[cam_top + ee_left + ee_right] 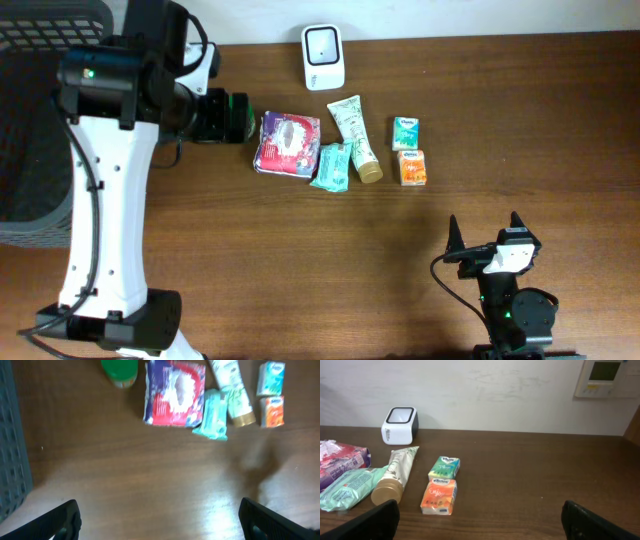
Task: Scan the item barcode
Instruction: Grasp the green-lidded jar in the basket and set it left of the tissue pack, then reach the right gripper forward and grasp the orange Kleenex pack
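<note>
— Where are things sitting?
— The red packet [288, 143], wipes pack [332, 166] and tube [355, 135] are lying bunched near the scanner [323, 57]. My left end effector [157, 510] and right end effector [480, 517] are both gaping, holding nothing.
— What's worrying you?
— Closing on one, I'm risking dragging its close-packed neighbours, or hiding the barcode.

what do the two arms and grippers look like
The left arm has white links, black joints, a green light and black cables. The right arm is black with a green light; the right gripper has a white body and black fingers.
</note>
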